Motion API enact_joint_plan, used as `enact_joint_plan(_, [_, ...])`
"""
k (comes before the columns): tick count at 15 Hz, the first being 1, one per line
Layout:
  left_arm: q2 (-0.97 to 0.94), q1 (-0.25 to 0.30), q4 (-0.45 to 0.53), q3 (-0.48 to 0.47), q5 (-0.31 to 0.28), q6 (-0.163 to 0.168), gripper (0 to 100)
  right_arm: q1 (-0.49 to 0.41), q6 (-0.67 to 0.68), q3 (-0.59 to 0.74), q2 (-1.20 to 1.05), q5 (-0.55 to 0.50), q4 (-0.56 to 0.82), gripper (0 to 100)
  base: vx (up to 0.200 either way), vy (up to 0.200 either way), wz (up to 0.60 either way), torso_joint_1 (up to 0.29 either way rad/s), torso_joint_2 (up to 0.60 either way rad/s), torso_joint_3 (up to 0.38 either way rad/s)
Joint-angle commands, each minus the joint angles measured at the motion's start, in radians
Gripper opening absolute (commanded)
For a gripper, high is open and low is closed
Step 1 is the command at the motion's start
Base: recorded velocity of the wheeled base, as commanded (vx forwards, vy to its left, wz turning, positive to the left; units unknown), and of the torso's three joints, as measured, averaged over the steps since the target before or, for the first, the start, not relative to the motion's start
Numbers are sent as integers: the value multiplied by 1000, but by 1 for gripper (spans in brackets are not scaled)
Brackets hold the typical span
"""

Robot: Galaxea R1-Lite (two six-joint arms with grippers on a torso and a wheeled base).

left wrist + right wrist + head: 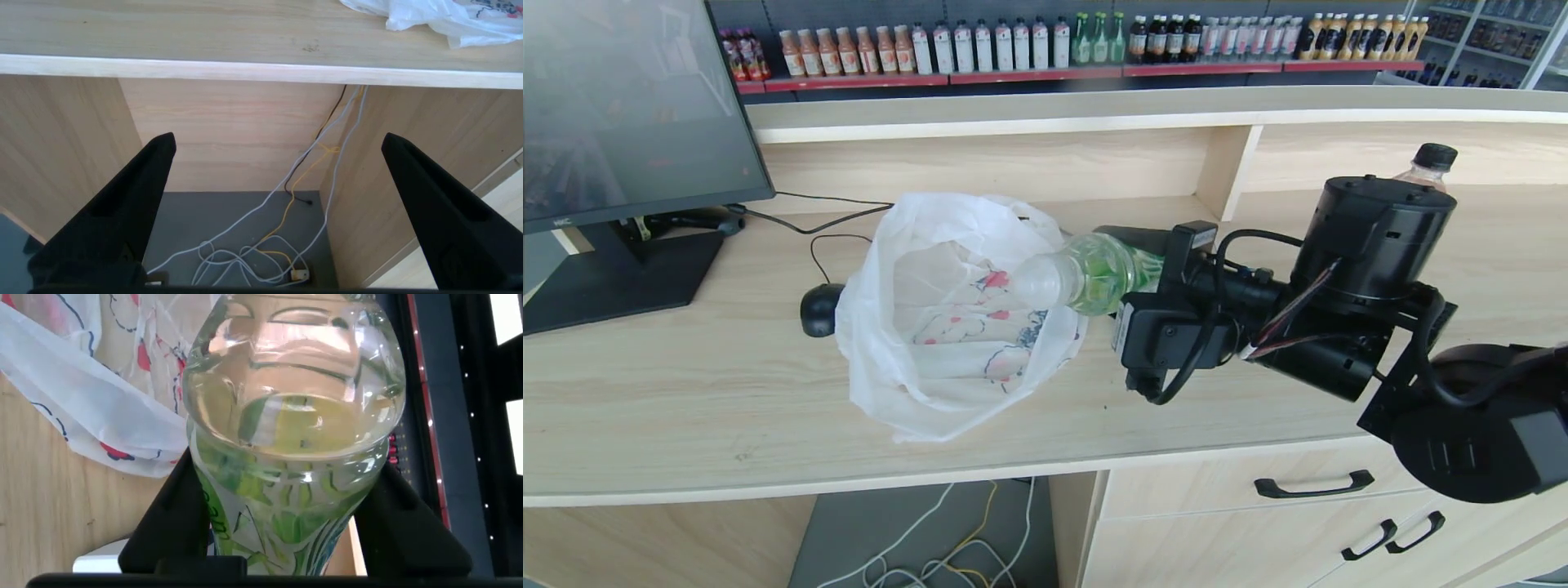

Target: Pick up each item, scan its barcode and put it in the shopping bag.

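Bottle [1094,273] at bag [874,343] (right fingers [163,527])

A dark monitor [629,106] stands far left on the wooden counter [686,392], a black mouse [818,310] to its right, stocked drink shelves [1078,45] behind and drawers [1217,490] near right.

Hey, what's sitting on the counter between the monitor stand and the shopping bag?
In the head view, a black mouse lies close beside the shopping bag, its thin cable looping behind it; the monitor stand is farther off.

Right end effector [1153,276] outstretched and clamped (held level); left end effector [278,204] spread wide.
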Motion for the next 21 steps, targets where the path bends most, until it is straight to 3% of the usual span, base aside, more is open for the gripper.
enact_joint_plan(1, [0, -1, 0, 0, 0, 0, 100, 0, -1, 5, -3, 4, -1, 0, 0, 0, 0, 0, 0, 0])
enact_joint_plan(21, [0, -1, 0, 0, 0, 0, 100, 5, 5, 7, 18, 28, -4, 0, 0, 0, 0, 0, 0, 0])
